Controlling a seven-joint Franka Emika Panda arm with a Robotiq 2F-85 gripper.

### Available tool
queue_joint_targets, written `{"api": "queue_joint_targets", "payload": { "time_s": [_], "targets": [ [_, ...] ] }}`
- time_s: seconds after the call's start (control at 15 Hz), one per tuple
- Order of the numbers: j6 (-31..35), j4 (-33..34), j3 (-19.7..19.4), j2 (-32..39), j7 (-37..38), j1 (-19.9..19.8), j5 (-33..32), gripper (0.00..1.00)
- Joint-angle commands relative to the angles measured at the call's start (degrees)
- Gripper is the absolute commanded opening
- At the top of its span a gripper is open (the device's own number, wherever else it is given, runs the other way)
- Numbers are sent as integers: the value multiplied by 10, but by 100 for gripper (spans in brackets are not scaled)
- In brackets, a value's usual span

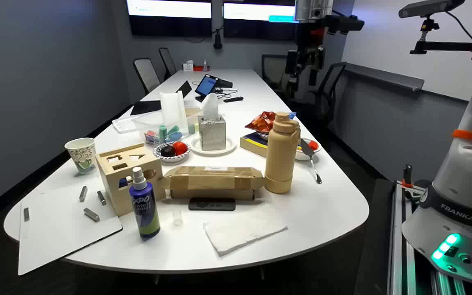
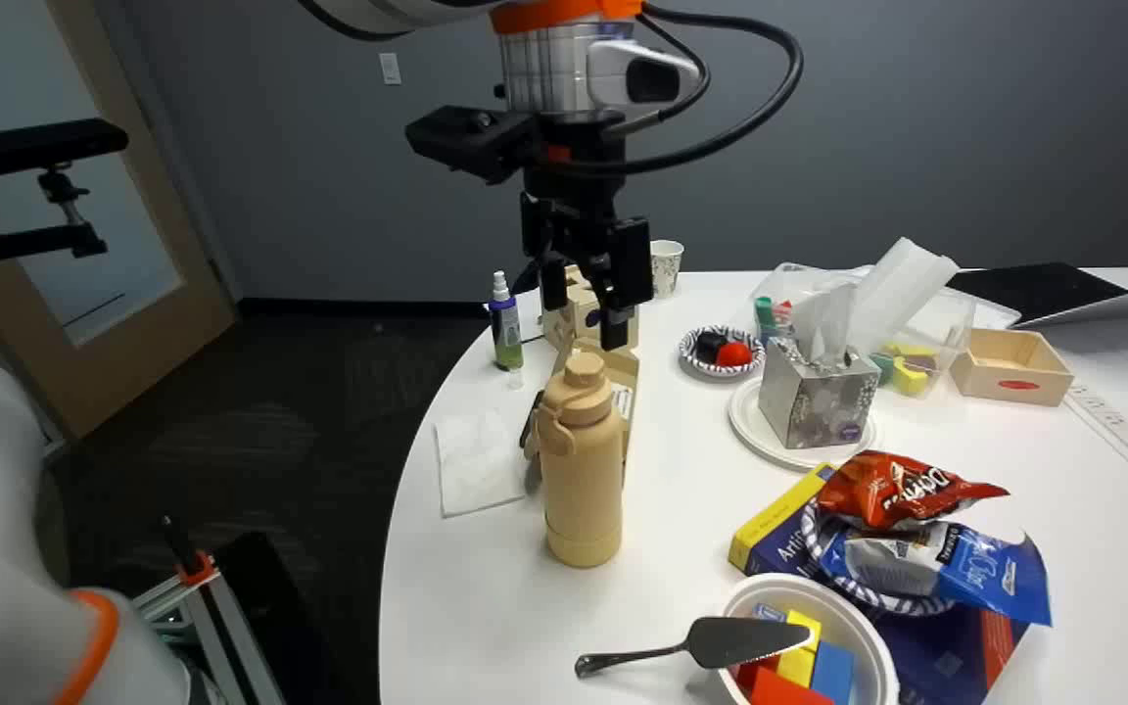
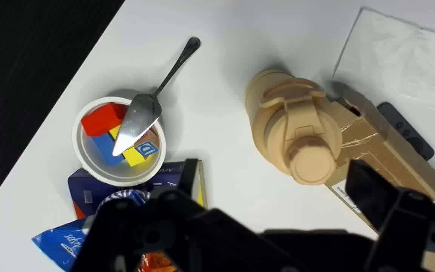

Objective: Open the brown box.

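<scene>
The brown box (image 1: 213, 180) is a low, long cardboard box with clear tape on its lid and tabs jutting at both ends. Its lid overhangs the front in an exterior view; I cannot tell whether it is loose. It shows partly behind the tan bottle in an exterior view (image 2: 626, 370) and right of the bottle in the wrist view (image 3: 372, 147). My gripper (image 1: 302, 82) is open and empty, pointing down high above the table. It also shows in an exterior view (image 2: 584, 313). In the wrist view the fingers (image 3: 273, 179) are wide apart, the right one overlapping the box.
A tall tan bottle (image 1: 281, 155) stands close beside the box's end. A wooden shape block (image 1: 131, 172) and spray bottle (image 1: 145, 205) are at its other end. A black remote (image 1: 212, 204) lies before it. A tissue box (image 1: 212, 133) and bowl with a server (image 2: 877, 656) stand nearby.
</scene>
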Motion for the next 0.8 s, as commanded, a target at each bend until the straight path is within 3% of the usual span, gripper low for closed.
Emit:
{"api": "queue_joint_targets", "payload": {
  "time_s": [0.0,0.4,0.73],
  "targets": [
    [-1,1,-4,0,2,4,-2,100],
    [-2,-1,-1,-8,0,6,-5,100],
    [50,-17,94,-18,81,30,-84,100]
  ]
}}
